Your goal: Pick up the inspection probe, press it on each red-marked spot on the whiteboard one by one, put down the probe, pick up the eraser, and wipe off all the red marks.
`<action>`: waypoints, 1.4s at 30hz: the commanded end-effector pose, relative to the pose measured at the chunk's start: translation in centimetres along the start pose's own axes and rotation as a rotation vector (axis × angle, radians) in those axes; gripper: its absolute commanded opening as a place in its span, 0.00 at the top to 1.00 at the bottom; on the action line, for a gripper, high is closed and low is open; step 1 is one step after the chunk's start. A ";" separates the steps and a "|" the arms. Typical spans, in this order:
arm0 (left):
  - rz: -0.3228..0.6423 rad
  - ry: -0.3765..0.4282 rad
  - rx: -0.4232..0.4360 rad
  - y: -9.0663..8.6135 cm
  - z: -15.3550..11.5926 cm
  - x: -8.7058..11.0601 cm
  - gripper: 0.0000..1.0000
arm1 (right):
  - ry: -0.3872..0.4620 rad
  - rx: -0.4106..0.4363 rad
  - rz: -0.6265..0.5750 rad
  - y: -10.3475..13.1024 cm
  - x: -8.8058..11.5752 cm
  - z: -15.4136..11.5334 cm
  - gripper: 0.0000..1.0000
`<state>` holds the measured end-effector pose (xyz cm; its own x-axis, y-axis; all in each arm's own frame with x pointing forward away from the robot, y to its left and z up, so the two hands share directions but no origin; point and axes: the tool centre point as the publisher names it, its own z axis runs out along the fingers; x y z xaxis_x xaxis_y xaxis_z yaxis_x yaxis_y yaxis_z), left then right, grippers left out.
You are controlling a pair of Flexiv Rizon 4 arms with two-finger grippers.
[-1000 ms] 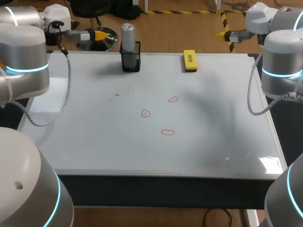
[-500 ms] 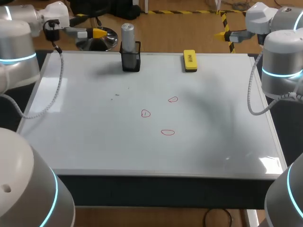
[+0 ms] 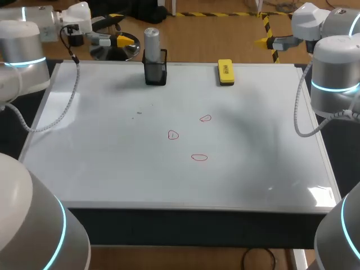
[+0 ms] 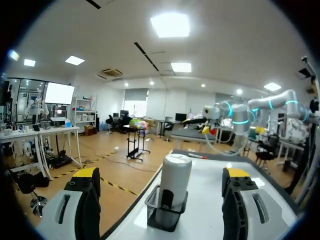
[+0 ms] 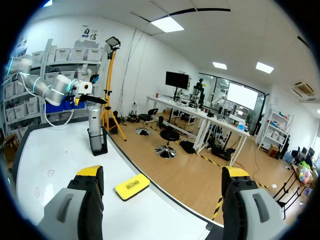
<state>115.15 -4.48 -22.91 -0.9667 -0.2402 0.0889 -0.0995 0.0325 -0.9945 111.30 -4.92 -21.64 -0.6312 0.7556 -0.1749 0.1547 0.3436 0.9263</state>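
Whiteboard (image 3: 112, 180): lies flat and covers the table top.

Red marks (image 3: 199, 157): three small outlined loops near the board's middle, set apart from one another. None is wiped.

Far edge of the board: a black mesh holder (image 3: 156, 73) with the grey probe (image 3: 151, 39) standing upright in it. The yellow eraser (image 3: 225, 72) lies flat, well to the holder's right. Nothing touches either.

Left gripper (image 4: 161, 172): hangs past the board's far left corner with its fingers spread wide. The probe stands ahead of it, in line with the gap, without contact.

Right gripper (image 5: 162, 172): hangs past the far right corner, fingers spread, holding nothing. The eraser lies ahead of it, and the holder is farther on.
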 end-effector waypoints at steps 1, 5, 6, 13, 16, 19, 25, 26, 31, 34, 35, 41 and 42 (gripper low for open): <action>-0.006 0.153 0.016 0.6 1.3 -0.6 0.00 | 0.001 0.002 0.000 0.0 -0.1 0.0 0.00; -0.009 0.182 0.012 1.4 2.4 -0.3 0.00 | 0.001 0.002 0.000 0.0 -0.1 0.0 0.00; -0.009 0.185 0.010 1.6 2.7 -0.2 0.00 | 0.001 0.002 0.000 0.0 -0.1 0.0 0.00; -0.012 0.192 0.013 2.4 3.9 0.4 0.00 | 0.001 0.002 0.000 0.0 -0.1 0.0 0.00; -0.008 0.184 0.007 2.7 4.1 0.7 0.00 | 0.001 0.002 0.000 0.0 -0.1 0.0 0.00; -0.012 0.185 0.004 3.1 4.2 1.0 0.00 | 0.001 0.002 0.000 0.0 -0.1 0.0 0.00; -0.026 0.181 0.003 3.9 4.9 1.4 0.00 | 0.001 0.002 0.000 0.0 -0.1 0.0 0.00; -0.028 0.181 0.005 4.0 5.1 1.6 0.00 | 0.001 0.002 0.000 0.0 -0.1 0.0 0.00; -0.032 0.171 0.021 4.3 5.9 1.9 0.00 | 0.001 0.002 0.000 0.0 -0.1 0.0 0.00; -0.031 0.173 0.033 4.5 6.5 2.3 0.00 | 0.001 0.002 0.000 0.0 -0.1 0.0 0.00; -0.032 0.173 0.034 4.5 6.7 2.4 0.00 | 0.001 0.002 0.000 0.0 -0.1 0.0 0.00; -0.043 0.177 0.034 5.1 7.5 3.0 0.00 | 0.001 0.002 0.000 0.0 -0.1 0.0 0.00; -0.045 0.179 0.036 5.1 7.6 3.0 0.00 | 0.001 0.002 0.000 0.0 -0.1 0.0 0.00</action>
<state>113.83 -12.10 -28.08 -0.9887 -0.0538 0.1400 -0.1398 -0.0074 -0.9902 111.30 -4.92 -21.64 -0.6313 0.7556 -0.1749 0.1547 0.3437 0.9263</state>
